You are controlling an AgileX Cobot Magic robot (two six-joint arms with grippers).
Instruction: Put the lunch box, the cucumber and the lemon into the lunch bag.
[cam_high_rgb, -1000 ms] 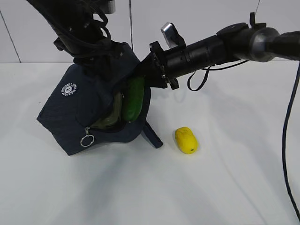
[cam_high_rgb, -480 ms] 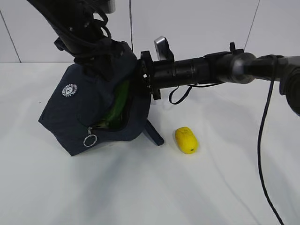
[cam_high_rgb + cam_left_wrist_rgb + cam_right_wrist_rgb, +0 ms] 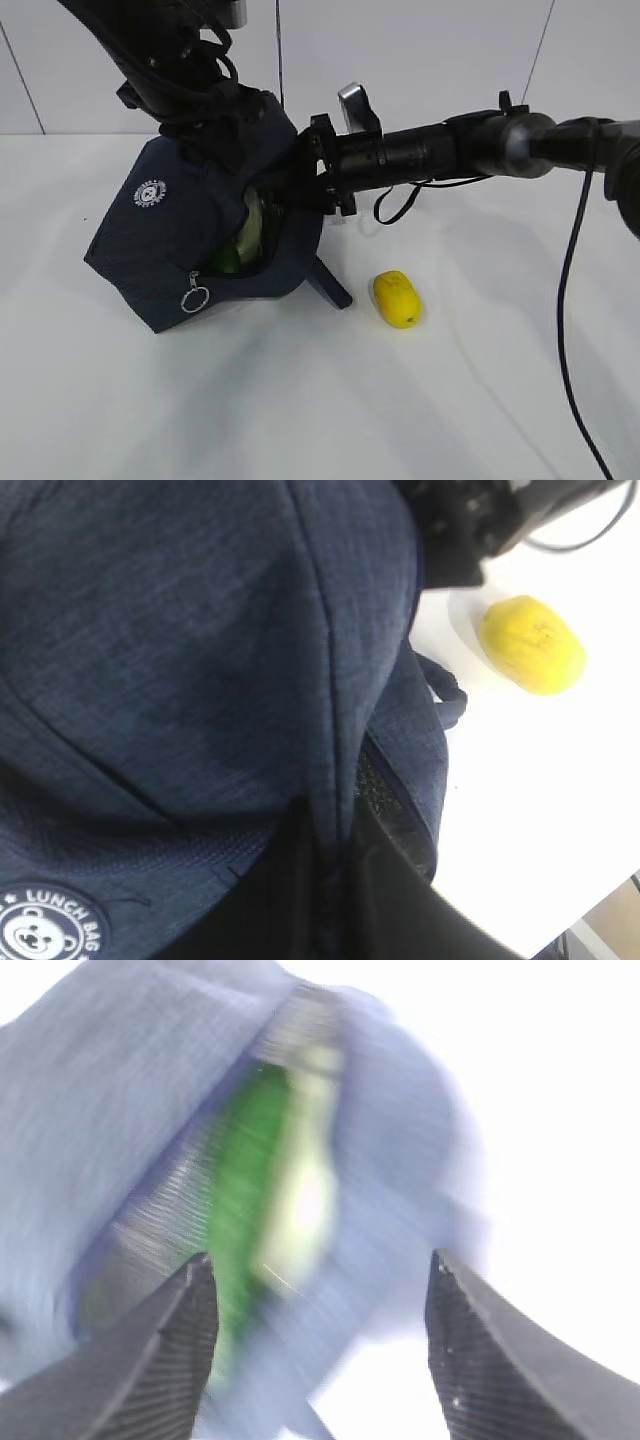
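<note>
The navy lunch bag (image 3: 175, 235) hangs tilted, its zipped mouth open toward the right. My left gripper (image 3: 335, 880) is shut on a fold of the bag's fabric (image 3: 200, 630) and holds it up. Inside the mouth show the pale lid of the lunch box (image 3: 250, 222) and the green cucumber (image 3: 225, 262). My right gripper (image 3: 302, 185) is open and empty just outside the mouth. Its blurred view shows the cucumber (image 3: 245, 1220) and the lunch box (image 3: 305, 1200) between its fingers (image 3: 165, 1350). The yellow lemon (image 3: 397, 298) lies on the table right of the bag and also shows in the left wrist view (image 3: 532, 645).
A loop handle (image 3: 330, 285) of the bag sticks out at its lower right, toward the lemon. The zipper's ring pull (image 3: 194, 296) hangs at the bag's front. The white table (image 3: 450, 400) spreads in front and to the right.
The cucumber, held at the bag's mouth a second ago, now sits deep inside. My right gripper pushed in, let go and has drawn back slightly, open.
</note>
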